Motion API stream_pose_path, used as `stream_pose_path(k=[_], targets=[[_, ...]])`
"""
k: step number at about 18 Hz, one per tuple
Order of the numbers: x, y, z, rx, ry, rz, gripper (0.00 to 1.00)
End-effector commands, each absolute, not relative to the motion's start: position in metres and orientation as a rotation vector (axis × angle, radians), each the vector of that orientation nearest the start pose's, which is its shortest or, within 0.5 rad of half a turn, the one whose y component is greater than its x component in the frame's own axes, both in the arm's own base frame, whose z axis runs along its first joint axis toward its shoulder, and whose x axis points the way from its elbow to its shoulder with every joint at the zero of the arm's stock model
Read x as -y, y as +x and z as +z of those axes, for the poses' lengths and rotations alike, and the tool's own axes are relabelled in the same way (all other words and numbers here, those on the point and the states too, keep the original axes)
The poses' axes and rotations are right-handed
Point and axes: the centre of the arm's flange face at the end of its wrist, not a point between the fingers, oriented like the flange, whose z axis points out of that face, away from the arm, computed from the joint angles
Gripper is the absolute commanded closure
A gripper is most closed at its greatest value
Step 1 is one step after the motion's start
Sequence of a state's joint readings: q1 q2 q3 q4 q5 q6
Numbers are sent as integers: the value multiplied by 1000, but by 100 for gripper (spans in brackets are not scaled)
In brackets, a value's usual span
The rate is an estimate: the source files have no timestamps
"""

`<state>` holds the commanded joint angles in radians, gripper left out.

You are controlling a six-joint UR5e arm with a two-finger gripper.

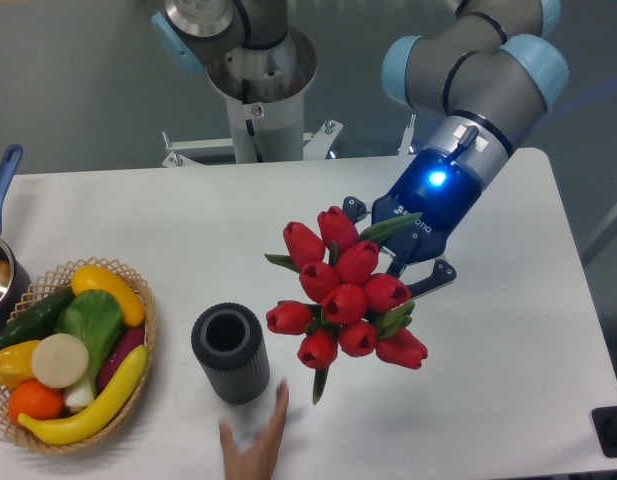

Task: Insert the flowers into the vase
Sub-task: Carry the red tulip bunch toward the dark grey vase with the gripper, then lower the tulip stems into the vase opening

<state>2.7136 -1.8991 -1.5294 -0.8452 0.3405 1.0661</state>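
Bunch of red tulips (348, 295) with closed buds and green leaves, held above the white table (508, 350) right of the vase (230, 352), gripper (413, 262) clamped on the stems behind the blooms, vase dark, ribbed, upright, mouth open, a human hand (256, 440) just below it.

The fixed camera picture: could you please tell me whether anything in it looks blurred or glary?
Fixed camera: lighting is soft and even; the tulips and vase are sharp; a hand at the bottom edge is smeared with motion blur; the blue light on the wrist blooms slightly; the pincer is only partly hidden behind the blooms.
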Motion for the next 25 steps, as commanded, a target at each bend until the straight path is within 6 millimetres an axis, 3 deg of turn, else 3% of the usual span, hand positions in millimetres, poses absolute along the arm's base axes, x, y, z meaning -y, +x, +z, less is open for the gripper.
stream_pose_path(k=[14, 17, 19, 25], targets=[[-479, -449, 473, -271, -1860, -228, 66], [-499, -431, 469, -322, -1847, -244, 66], [-509, -424, 462, -341, -1816, -281, 66], [-506, -408, 455, -342, -1610, -449, 66]])
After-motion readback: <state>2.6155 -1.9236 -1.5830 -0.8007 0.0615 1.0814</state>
